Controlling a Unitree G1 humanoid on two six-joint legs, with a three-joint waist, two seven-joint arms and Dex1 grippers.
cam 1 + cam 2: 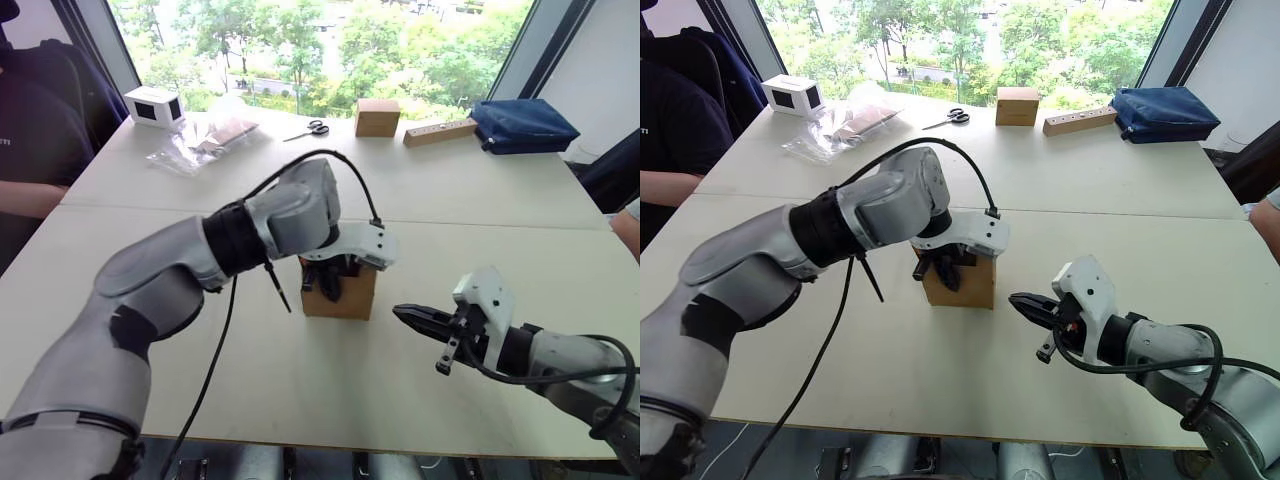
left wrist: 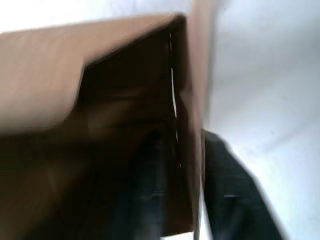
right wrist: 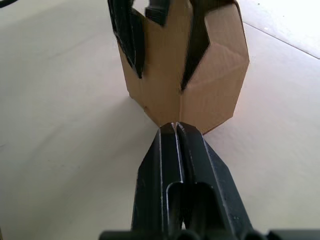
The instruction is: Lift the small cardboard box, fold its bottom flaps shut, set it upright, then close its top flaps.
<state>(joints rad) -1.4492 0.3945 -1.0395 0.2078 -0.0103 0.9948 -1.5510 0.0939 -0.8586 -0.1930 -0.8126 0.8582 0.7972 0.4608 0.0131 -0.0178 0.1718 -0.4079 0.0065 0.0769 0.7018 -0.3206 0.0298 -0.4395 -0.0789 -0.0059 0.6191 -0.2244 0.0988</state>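
Left gripper (image 3: 162,42), slightly open, straddles the matte corrugated small cardboard box (image 1: 345,292), seemingly one wall; right gripper (image 3: 175,129) clenched.

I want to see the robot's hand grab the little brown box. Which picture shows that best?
The right wrist view: the small cardboard box faces it, with the left gripper over its wall. Both eye views show the box partly behind that arm. The left wrist view is too close, just blurry cardboard.
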